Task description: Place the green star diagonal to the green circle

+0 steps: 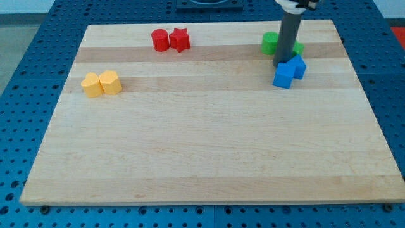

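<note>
The wooden tabletop lies on a blue perforated base and carries four pairs of blocks. At the view's top right, the dark rod comes down from the top edge, and my tip meets the surface just above and to the left of the two blue blocks. The rod carries no pincer, so no open or closed state applies. Two green pieces flank the rod: the larger green block sits on its left side, and only a small green edge shows on its right, the rest being hidden behind the rod. The left of these is the green circle and the right the green star; the rod covers much of the right one only. They lie close together, roughly side by side near the top edge. Directly below them, one blue block touches the other blue block, set slightly higher to its right. At the top centre, a red cylinder touches a red star. At the left, two yellow blocks sit side by side, touching.
</note>
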